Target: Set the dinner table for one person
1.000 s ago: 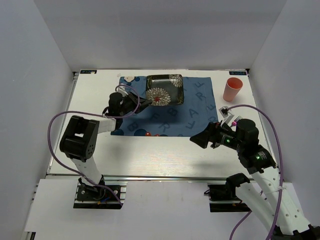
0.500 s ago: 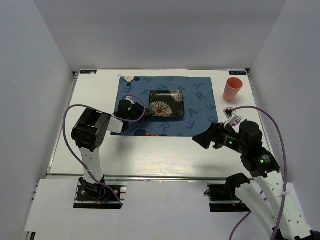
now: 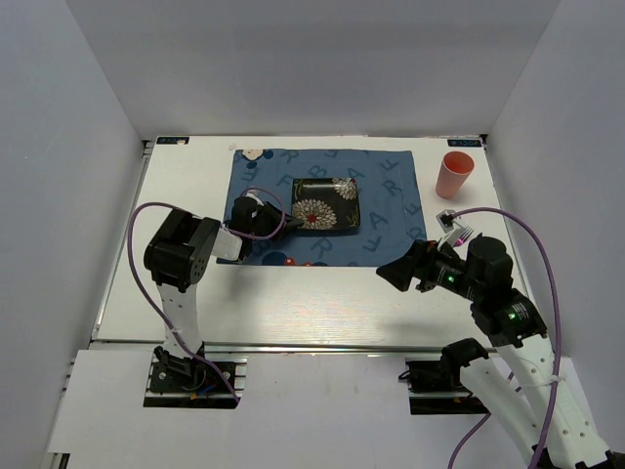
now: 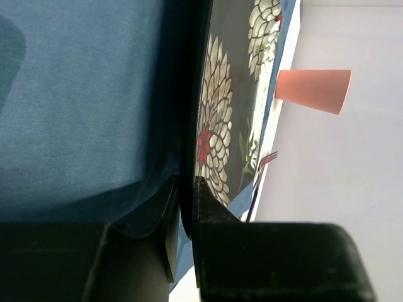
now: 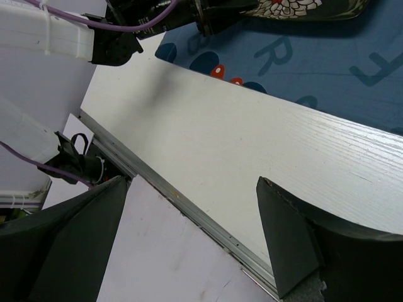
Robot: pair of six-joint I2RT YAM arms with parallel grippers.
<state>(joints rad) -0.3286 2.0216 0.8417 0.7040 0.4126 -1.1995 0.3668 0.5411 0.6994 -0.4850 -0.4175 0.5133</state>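
Note:
A black square plate point(image 3: 327, 204) with white flowers lies on the blue letter-printed mat point(image 3: 386, 230) on the white dinner table point(image 3: 312, 303). My left gripper point(image 3: 284, 223) is shut on the plate's left rim. In the left wrist view the rim point(image 4: 187, 157) runs between the two jaws of the left gripper point(image 4: 184, 192), with the flowered face point(image 4: 220, 126) to the right. My right gripper point(image 3: 395, 274) hovers open over bare table in front of the mat. In the right wrist view nothing is between the wide-apart fingers of the right gripper point(image 5: 192, 182).
A pink cup point(image 3: 454, 174) stands at the back right, off the mat, also in the left wrist view as the cup point(image 4: 315, 90). A fork point(image 3: 457, 233) lies right of the mat. The metal rail point(image 5: 189, 211) edges the table's near side. White walls close in three sides.
The left gripper has drawn the plate from the mat's back edge toward its middle and brought it low. The left arm folded back. The right gripper shifted slightly.

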